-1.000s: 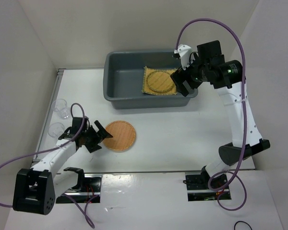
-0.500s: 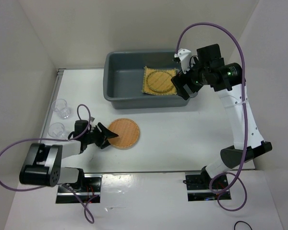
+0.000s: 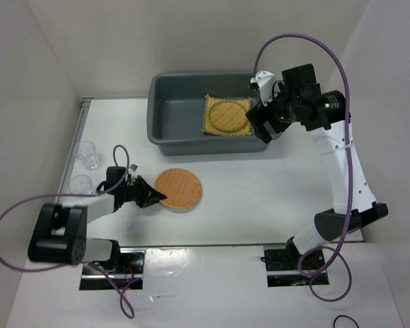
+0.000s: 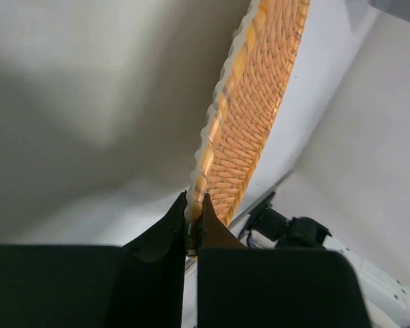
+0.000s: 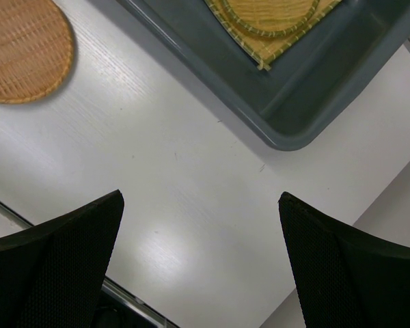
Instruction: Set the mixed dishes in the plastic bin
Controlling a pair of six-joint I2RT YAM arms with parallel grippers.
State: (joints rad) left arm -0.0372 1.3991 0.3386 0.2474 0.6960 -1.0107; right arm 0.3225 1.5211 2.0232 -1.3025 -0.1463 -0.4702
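Note:
A round orange woven plate lies on the white table in front of the grey-blue plastic bin. My left gripper is shut on the plate's left rim. In the left wrist view the plate runs up from the pinched jaws of the left gripper. A square yellow woven mat with a tan round plate on it lies inside the bin at the right. Above the bin's right end my right gripper hangs open and holds nothing; its view shows the bin's corner and the orange plate. Two clear cups stand at the far left.
White walls close in the table on the left, back and right. The second cup stands close to my left arm. A metal rail runs along the table's near edge.
My left gripper went from open to shut on the orange plate's rim, and the plate shifted a little to the right. The left arm moved a little to the right. The right arm barely moved.

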